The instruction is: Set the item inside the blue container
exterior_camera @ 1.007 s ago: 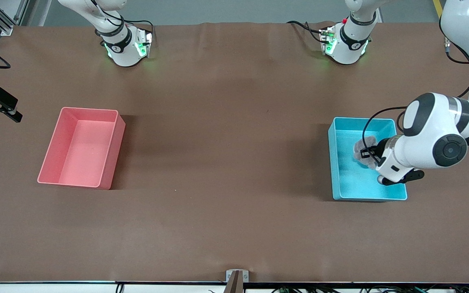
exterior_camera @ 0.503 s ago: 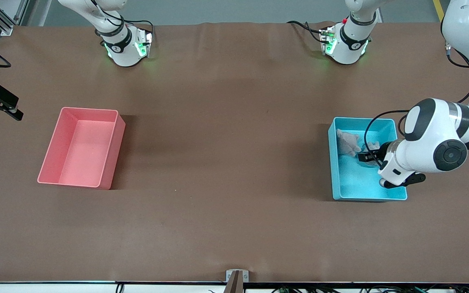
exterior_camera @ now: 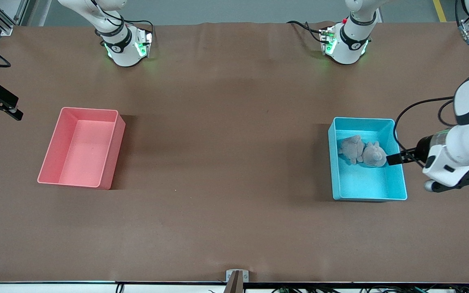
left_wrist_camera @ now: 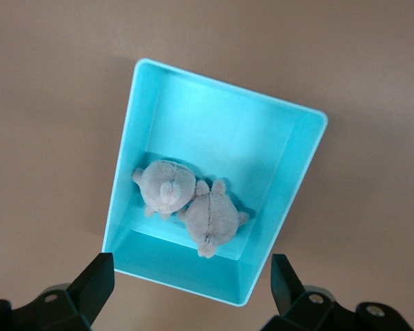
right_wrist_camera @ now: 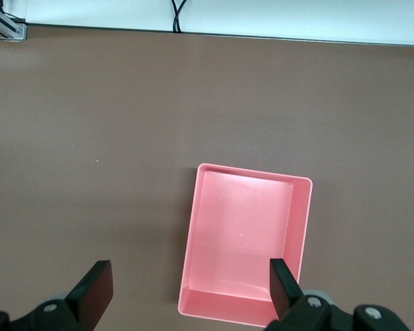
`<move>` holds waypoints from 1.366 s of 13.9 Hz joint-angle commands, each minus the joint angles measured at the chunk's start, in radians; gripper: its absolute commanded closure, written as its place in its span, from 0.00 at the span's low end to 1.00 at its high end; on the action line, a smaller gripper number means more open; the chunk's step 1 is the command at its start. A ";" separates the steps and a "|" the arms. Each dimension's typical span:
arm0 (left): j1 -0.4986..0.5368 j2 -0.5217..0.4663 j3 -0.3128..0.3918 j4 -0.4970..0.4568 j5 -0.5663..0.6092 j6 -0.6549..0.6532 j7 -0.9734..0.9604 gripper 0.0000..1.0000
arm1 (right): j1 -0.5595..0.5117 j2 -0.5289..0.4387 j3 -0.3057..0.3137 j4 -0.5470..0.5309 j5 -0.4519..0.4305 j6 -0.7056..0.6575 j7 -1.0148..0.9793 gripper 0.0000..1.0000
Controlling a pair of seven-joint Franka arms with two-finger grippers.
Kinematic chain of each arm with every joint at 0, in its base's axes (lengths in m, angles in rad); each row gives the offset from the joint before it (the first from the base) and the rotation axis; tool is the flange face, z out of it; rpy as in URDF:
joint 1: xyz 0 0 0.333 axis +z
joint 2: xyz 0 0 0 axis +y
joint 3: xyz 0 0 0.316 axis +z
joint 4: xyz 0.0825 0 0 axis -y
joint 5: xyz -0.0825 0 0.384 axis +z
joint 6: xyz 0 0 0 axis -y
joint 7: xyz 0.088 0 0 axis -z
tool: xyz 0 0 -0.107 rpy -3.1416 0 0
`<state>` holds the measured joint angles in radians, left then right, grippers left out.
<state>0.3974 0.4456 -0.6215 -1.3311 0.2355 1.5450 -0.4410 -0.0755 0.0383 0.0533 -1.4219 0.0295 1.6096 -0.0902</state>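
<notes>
1. Where the brown desk (exterior_camera: pixel 226 171) reaches the right arm's end, at nine o'clock in the front view, the right claw (right_wrist_camera: pixel 186 289) hangs in the air with its two fingers spread wide and nothing between them; the right arm waits.
2. The pink bin (exterior_camera: pixel 80 147) sits on the desk under that claw, toward the right arm's end, and shows only its bare floor in the right wrist view.
3. The middle of the desk is plain brown sheet, with the two arm bases at eleven and one o'clock along the top edge.
4. The blue container (exterior_camera: pixel 334 162) stands at three o'clock, toward the left arm's end, well apart from the pink bin.
5. Two grey plush toys lie inside the blue container, in the half farther from the front camera, touching no claw.
6. The left claw (left_wrist_camera: pixel 193 286) hovers over the container's rim on the side toward the left arm's end, fingers wide apart and holding nothing.
</notes>
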 commanded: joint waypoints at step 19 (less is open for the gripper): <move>-0.433 -0.507 0.566 -0.212 -0.177 -0.091 0.366 0.00 | -0.015 0.002 0.014 0.014 -0.019 -0.014 0.001 0.00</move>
<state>0.0012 0.0135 -0.0951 -1.4605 0.0773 1.4440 -0.0848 -0.0755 0.0383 0.0533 -1.4203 0.0285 1.6069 -0.0902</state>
